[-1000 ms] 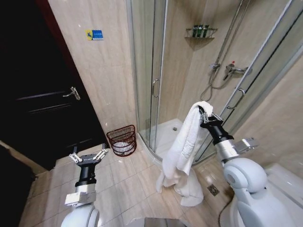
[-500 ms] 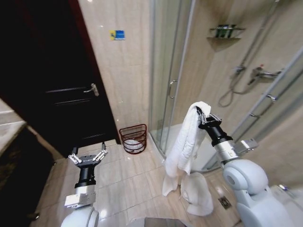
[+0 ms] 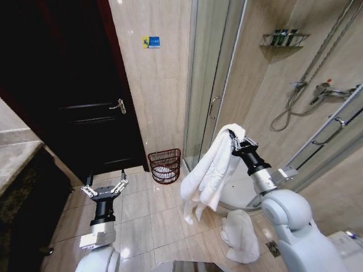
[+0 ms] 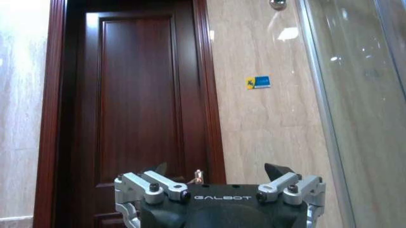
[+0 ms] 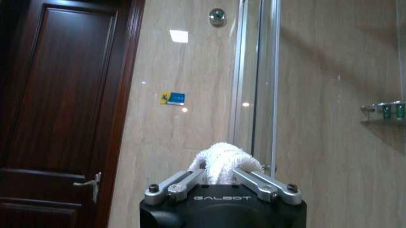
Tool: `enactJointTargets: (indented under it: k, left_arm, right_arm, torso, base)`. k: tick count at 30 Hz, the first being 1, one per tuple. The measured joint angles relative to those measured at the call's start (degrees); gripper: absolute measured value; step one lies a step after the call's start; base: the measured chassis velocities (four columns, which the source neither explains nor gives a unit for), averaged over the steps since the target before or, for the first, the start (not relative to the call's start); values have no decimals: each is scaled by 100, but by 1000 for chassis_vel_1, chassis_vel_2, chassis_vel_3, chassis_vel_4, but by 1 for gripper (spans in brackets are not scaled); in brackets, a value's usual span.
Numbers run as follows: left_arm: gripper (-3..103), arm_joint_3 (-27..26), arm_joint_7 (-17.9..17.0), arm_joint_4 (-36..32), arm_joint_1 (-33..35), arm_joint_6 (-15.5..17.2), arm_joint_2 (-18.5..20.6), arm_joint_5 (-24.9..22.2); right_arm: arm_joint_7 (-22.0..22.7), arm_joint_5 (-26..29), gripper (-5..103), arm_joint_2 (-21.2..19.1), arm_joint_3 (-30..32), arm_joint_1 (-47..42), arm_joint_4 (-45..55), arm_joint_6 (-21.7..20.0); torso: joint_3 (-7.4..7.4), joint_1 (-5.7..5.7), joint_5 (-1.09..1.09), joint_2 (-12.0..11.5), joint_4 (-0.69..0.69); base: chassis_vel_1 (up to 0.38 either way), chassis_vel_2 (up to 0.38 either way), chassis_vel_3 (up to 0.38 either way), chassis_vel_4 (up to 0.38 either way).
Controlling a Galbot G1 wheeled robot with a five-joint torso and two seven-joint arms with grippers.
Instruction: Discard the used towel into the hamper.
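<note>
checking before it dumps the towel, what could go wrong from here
The long white towel hangs low from the right gripper, so it could drag on the tiled floor. The small dark reddish-brown open-weave hamper already holds something white; part may drape over its rim. The left gripper waits open.

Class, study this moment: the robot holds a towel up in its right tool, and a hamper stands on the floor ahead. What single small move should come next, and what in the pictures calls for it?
Probably carry the right tool forward and left toward the hamper. It is shut on the white towel, which hangs free beside the shower door, well short of the hamper standing by the wall. The left tool is open and holds nothing.
</note>
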Motion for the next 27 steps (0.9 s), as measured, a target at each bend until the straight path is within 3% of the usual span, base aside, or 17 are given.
enactJointTargets:
  k: [27]
  left_arm:
    - [100,-1,12,82,-89,157,9,-25]
  right_arm:
    - [31,-55,3,94,-425,455,-651,30]
  torso:
    - [0,0,0,0,0]
  base:
    - [0,0,0,0]
